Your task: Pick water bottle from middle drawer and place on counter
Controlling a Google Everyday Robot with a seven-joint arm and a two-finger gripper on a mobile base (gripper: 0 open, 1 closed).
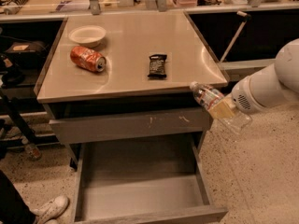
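At the far left of the counter (126,36) sit a white bowl (87,34) and, just in front of it, a dented red soda can (88,59) lying on its side. Neither is my concern, but they take up that corner, so I judge the bare stretch nearer me is the place to aim for. Toward the middle lies a dark snack bar (157,65), flat, well apart from the can.

Below the counter's edge the scratched drawer front (131,124) is closed, and under it the middle drawer (140,197) stands pulled out, its grey floor bare of anything I can see. It is open because the bottle had to come out of there.

To the right, off the counter's front right corner and level with its edge, I hold the water bottle (207,96) in the air. My gripper (224,111) is pinched around its lower half, so the white cap points up and left toward the counter. It tilts because my arm reaches in from the right. The bottle touches nothing but me, so lifting it over the edge and setting it down remains.
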